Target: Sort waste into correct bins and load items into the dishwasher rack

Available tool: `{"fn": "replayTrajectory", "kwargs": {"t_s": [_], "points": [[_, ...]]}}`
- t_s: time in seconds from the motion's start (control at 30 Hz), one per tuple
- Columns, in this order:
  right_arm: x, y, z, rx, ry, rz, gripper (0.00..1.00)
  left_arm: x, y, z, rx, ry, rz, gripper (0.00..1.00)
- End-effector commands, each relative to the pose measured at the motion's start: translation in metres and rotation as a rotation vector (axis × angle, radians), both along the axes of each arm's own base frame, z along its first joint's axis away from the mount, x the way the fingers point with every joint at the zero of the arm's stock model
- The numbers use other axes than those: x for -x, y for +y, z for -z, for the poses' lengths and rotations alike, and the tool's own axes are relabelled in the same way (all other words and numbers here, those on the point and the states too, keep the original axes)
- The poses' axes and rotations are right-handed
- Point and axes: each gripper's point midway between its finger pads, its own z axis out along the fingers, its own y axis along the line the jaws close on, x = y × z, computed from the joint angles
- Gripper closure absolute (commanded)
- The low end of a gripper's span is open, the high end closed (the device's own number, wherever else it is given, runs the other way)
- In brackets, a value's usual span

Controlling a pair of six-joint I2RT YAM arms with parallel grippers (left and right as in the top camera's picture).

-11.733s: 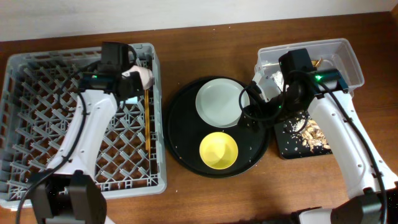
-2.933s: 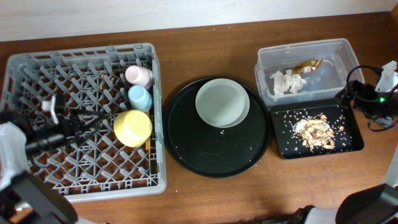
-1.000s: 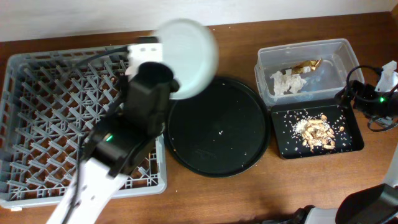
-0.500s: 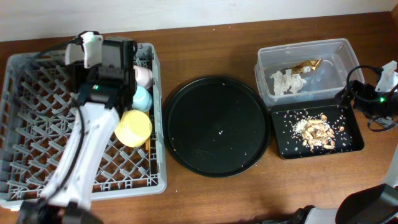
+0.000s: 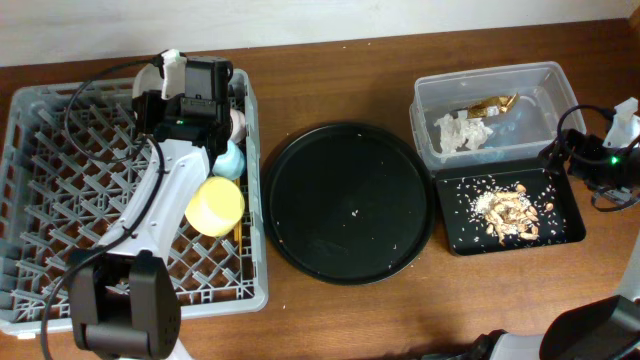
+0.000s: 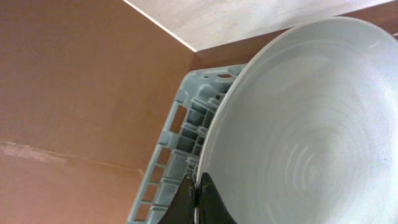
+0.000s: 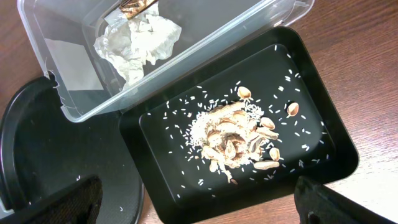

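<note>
- Slipping is judged the main hazard: the white plate is pinched by its rim alone in the left jaws, which are closed on it to a thin slit.
- The plate is held on edge over the far side of the dishwasher rack, right of its middle. Whether it is already touching the pegs cannot be told.
- If it were let go before the rim is seated between pegs, the plate could fall flat. It could also be dropped past the rack's far wall onto the worktop.
- The pink cup, light-blue cup and yellow bowl are set along the rack's right side, just beside the left arm. They could be knocked if the wrist were swung nearward or rightward.
- The right jaws are spread wide with nothing held and are parked at the far right, so little risk is expected from them.
- The paper napkin and gold-brown wrapper are seen in the clear tub.
- The rice and food scraps are seen in the black rectangular tray.
- A few grains are left on the round black tray.
- The worktop is brown wood with a smooth look, so a dropped plate might slide on it. A pale wall is seen along its far edge.
</note>
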Motion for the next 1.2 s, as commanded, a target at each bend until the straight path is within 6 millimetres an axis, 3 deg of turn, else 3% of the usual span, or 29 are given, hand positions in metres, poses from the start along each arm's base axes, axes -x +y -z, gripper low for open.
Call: {"fn": "replayTrajectory", "kwargs": {"t_s": [0.0, 0.07, 0.1, 0.27, 0.33, 0.5, 0.63, 0.73, 0.9, 0.97, 1.0, 1.17], "points": [[-0.001, -0.003, -0.005, 0.016, -0.008, 0.004, 0.01, -0.005, -0.003, 0.008, 0.022, 0.023, 0.035, 0.93], [-0.001, -0.003, -0.005, 0.016, -0.008, 0.004, 0.01, -0.005, -0.003, 0.008, 0.021, 0.026, 0.035, 0.89], [-0.001, -0.003, -0.005, 0.016, -0.008, 0.004, 0.01, -0.005, -0.003, 0.008, 0.021, 0.026, 0.035, 0.81], [-0.001, -0.003, -0.005, 0.016, -0.008, 0.004, 0.01, -0.006, -0.003, 0.004, 0.025, 0.007, 0.034, 0.3], [-0.001, -0.003, -0.005, 0.016, -0.008, 0.004, 0.01, -0.004, -0.003, -0.01, 0.047, -0.054, 0.027, 0.01], [-0.001, -0.003, -0.005, 0.016, -0.008, 0.004, 0.01, 0.006, -0.012, -0.053, 0.193, -0.215, 0.08, 0.01], [-0.001, -0.003, -0.005, 0.016, -0.008, 0.004, 0.01, 0.029, -0.028, -0.092, 0.456, -0.369, 0.163, 0.01], [-0.001, -0.003, -0.005, 0.016, -0.008, 0.004, 0.01, 0.049, -0.033, -0.108, 0.73, -0.434, 0.221, 0.01], [-0.001, -0.003, -0.005, 0.016, -0.008, 0.004, 0.01, 0.058, -0.013, -0.103, 1.146, -0.406, 0.322, 0.01], [-0.001, -0.003, -0.005, 0.016, -0.008, 0.004, 0.01, 0.061, 0.005, -0.099, 1.187, -0.407, 0.296, 0.01], [-0.001, -0.003, -0.005, 0.016, -0.008, 0.004, 0.01, 0.067, 0.024, -0.093, 1.19, -0.414, 0.241, 0.01], [-0.001, -0.003, -0.005, 0.016, -0.008, 0.004, 0.01, 0.074, 0.03, -0.084, 1.2, -0.39, 0.2, 0.01]]}}
